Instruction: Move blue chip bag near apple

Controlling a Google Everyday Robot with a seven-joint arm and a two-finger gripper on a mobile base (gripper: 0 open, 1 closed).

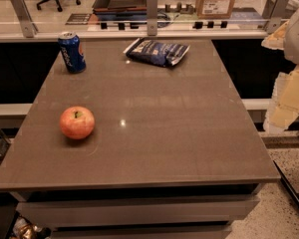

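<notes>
The blue chip bag (157,52) lies flat near the far edge of the grey-brown table (179,133), a little right of its middle. The apple (76,122) sits on the left side of the table, closer to the front, well apart from the bag. My gripper (283,106) is a pale shape at the right edge of the camera view, beyond the table's right side and away from both objects. It holds nothing that I can see.
An upright blue soda can (72,52) stands at the table's far left corner. A glass barrier with metal posts (152,11) runs along the far edge. A cardboard box (217,0) sits behind it.
</notes>
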